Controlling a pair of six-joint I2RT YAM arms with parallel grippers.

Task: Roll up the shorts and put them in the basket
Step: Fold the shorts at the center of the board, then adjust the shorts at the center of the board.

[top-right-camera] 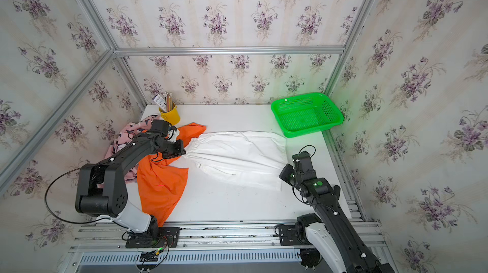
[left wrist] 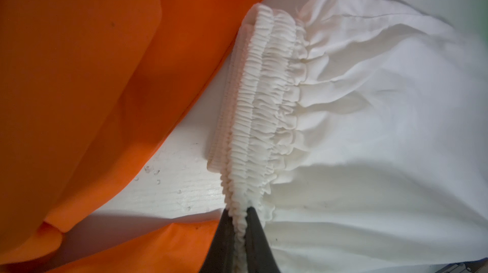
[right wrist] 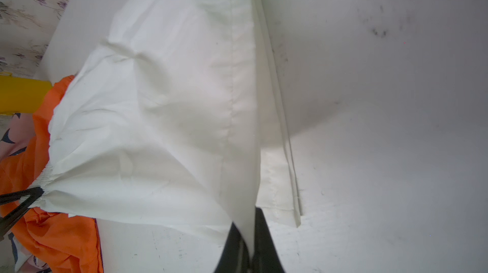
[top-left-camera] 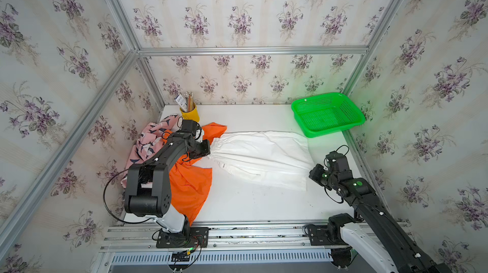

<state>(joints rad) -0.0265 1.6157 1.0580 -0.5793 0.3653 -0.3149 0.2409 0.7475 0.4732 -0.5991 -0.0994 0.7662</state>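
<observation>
Two pinches are noted on the white shorts (top-left-camera: 264, 154): left gripper (left wrist: 239, 212), waistband (left wrist: 264, 100); right gripper (right wrist: 247, 228), leg end (right wrist: 245, 192). Only the fingertips hold, so the waistband could be lost.

No writing, brand, number or sign could be read in any view. A small packet (top-left-camera: 180, 99) standing in the yellow cup (top-left-camera: 190, 114) carried dark print on a white face in both top views, but it was too small to make out. A tiny dark mark on the white shorts (top-left-camera: 264, 153) near the waistband was equally illegible.
</observation>
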